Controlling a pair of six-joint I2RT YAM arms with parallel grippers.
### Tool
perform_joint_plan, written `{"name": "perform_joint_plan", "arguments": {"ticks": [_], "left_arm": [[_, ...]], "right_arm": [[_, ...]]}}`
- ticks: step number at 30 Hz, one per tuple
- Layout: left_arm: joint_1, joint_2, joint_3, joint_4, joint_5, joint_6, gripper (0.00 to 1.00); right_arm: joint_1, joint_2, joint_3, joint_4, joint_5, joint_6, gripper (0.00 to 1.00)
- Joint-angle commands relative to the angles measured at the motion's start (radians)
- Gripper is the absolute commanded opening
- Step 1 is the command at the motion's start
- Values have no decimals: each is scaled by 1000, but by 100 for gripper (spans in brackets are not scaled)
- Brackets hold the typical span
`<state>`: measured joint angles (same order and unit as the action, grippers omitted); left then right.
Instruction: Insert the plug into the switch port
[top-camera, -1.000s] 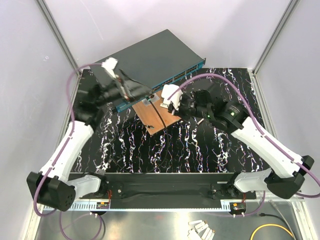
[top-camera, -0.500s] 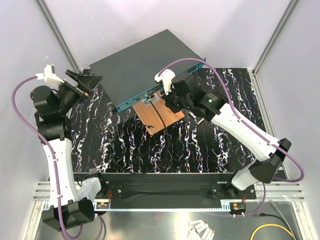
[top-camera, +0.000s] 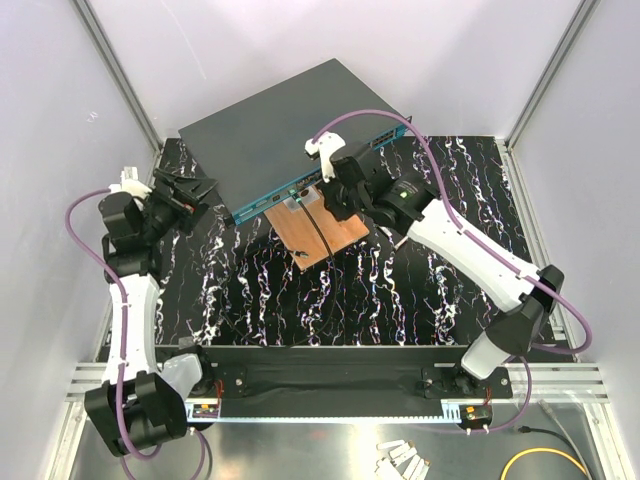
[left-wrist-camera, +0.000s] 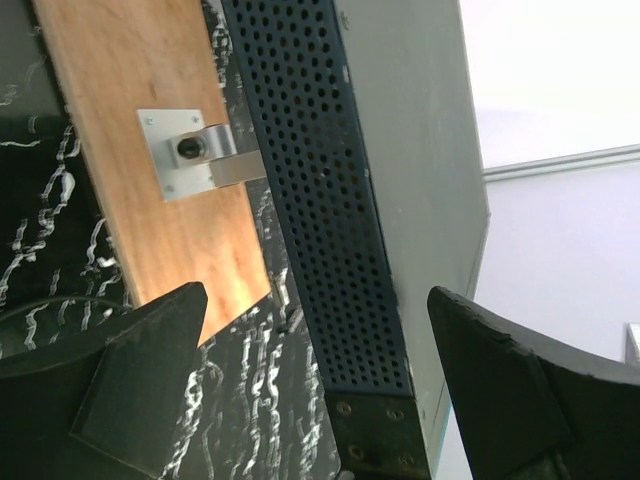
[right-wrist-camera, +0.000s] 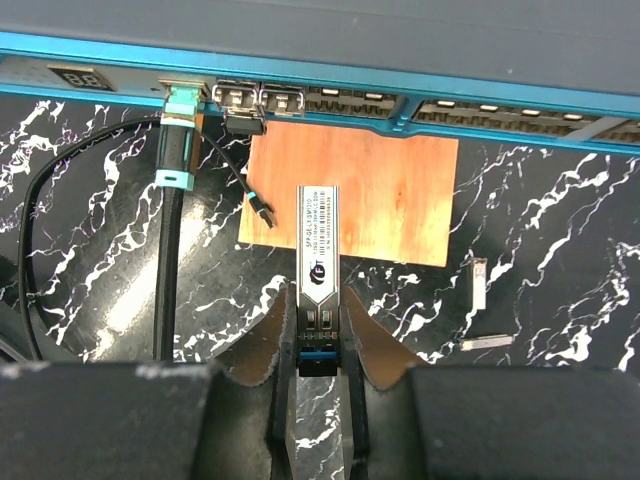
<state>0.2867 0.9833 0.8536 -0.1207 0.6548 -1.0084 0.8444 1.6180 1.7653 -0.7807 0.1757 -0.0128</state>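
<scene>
The switch lies at the back of the table, dark grey on top, with its teal port edge facing me. My right gripper is shut on the plug, a silver module. It holds the plug over the copper-brown board, pointing at the port row and a short way from it. In the right wrist view the gripper clamps the plug's rear end. My left gripper is open and empty just left of the switch. In the left wrist view the switch's perforated side shows between the open fingers.
A copper-brown board with a metal bracket lies in front of the switch. A black cable with a teal end and a small plug sit in ports at the left. Two loose modules lie on the black marbled table.
My left gripper has left the switch's top and swung out to its left side. My right gripper has carried the plug nearer to the switch's front edge.
</scene>
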Motion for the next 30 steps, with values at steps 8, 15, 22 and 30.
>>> {"name": "perform_joint_plan", "arguments": {"ticks": [8,15,22,30], "left_arm": [[-96,26,-90,431,3,-187,92],[-146,58,-73,405,-11,-171,79],[-172,58,-76,406,-6,-164,67],[-179,48,-88,408,-9,-160,65]], "right_arm": [[8,33,71,66,33,62,0],[8,75,109,61,70,77,0],[8,92,128,67,87,73,0],[8,105,148,61,88,76,0]]}}
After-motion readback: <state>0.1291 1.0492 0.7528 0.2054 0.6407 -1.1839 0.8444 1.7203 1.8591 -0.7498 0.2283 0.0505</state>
